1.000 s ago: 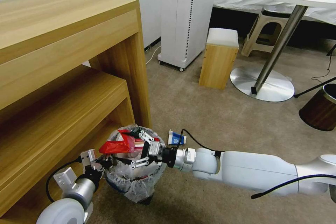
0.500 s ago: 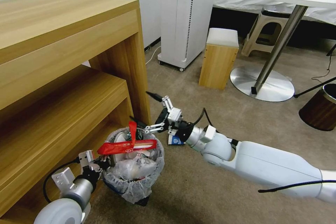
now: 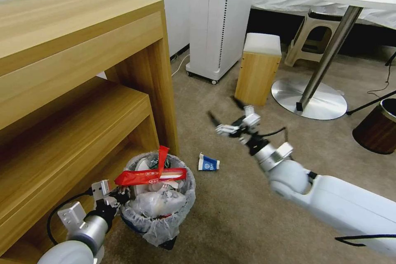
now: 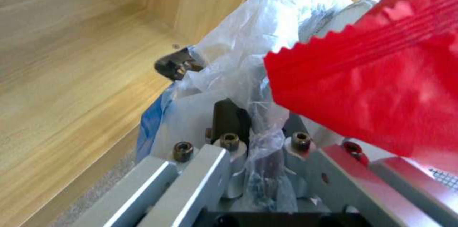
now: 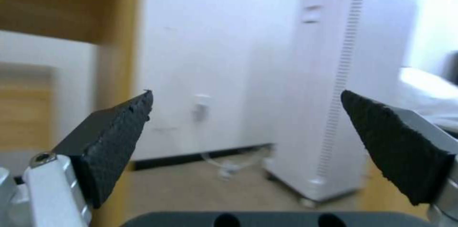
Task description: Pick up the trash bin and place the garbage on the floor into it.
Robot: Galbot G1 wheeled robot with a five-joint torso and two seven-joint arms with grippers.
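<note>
- right gripper point(image 3: 226, 117) has lifted up and away from the trash bin point(image 3: 159, 210), fingers spread wide, empty
- left gripper point(image 3: 117, 196) stays clamped on the bin's bagged rim
- red wrapper point(image 3: 142, 176) now lies across the bin top
- blue-white carton point(image 3: 208, 162) on the floor point(image 3: 231, 214) just beside the bin

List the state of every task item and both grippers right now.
trash bin: upright, full, rim gripped by left gripper.
red wrapper: lying across the bin's top.
blue-white carton: on the carpet, beside the bin.
left gripper: shut on the bin's lined rim.
right gripper: open, empty, raised.
</note>
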